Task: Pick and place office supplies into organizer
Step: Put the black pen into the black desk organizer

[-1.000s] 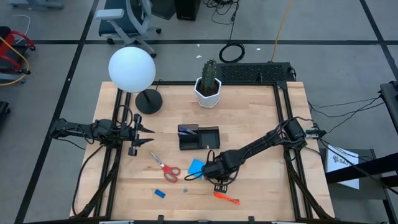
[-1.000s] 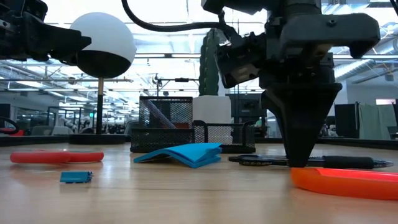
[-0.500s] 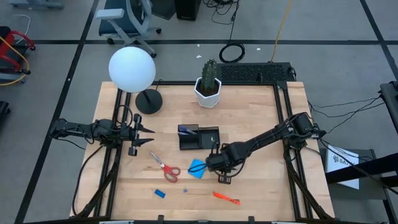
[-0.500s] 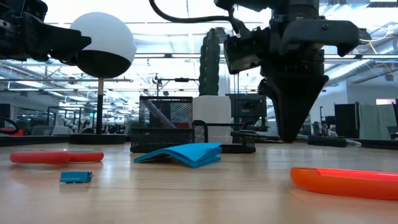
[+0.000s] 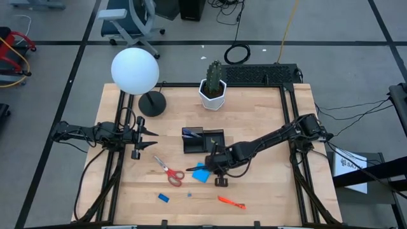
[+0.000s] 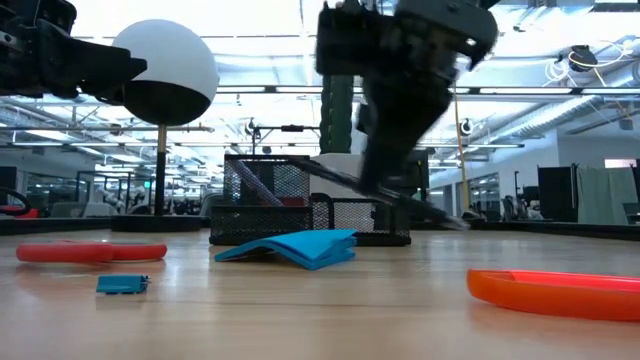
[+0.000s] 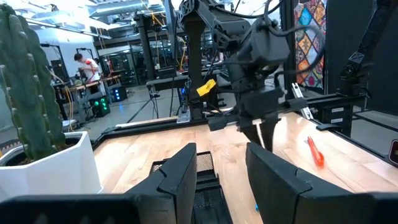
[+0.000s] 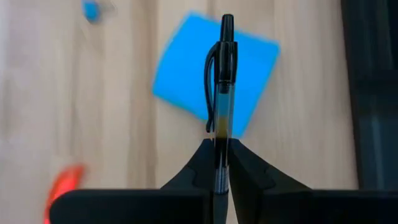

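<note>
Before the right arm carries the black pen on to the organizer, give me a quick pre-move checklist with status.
1. Grip: right end effector is shut on the black pen, held between both fingers. ok.
2. Pen off the table: the low view shows it tilted in the air above the wood. ok.
3. Organizer stands close beside the end effector, with bare compartment space showing from above. ok.
4. Blue pad lies right under the pen; cannot tell if a low pass would clear it.
5. Left end effector is open and parked at the table's left edge, off the path. ok.
</note>
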### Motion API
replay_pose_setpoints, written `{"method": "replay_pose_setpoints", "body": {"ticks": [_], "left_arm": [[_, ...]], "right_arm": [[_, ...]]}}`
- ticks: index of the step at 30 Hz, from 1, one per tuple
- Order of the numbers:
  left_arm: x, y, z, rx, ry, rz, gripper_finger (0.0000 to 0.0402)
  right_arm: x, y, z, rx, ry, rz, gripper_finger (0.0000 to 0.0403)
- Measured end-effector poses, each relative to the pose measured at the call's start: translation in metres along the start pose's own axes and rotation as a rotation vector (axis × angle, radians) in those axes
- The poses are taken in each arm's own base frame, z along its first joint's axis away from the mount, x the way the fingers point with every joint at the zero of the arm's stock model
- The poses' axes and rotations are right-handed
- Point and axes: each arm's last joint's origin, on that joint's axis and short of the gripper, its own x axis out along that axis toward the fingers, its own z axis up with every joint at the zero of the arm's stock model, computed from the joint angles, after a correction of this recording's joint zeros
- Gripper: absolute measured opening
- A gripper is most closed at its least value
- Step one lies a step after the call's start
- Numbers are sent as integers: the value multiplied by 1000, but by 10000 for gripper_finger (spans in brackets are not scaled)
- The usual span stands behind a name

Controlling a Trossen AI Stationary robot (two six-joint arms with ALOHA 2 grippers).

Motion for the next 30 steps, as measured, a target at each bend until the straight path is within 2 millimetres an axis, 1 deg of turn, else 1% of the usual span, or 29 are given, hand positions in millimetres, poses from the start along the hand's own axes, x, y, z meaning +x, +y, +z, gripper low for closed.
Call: {"method": "replay_pose_setpoints", "body": {"ticks": [5, 9, 14, 20, 30], "left_arm": [[0, 0, 0, 0, 0, 0, 145], [0, 0, 0, 0, 0, 0, 145], [0, 0, 0, 0, 0, 0, 145], [0, 0, 0, 0, 0, 0, 145], [0, 0, 0, 0, 0, 0, 145]], "right_arm": [[-1, 2, 12, -65, -119, 29, 16], [-2, -1, 22, -108, -208, 37, 16], [-4, -12, 30, -154, -276, -25, 16], [-9, -27, 46, -206, -405, -42, 16], [-19, -48, 63, -267, -543, -90, 16]]}}
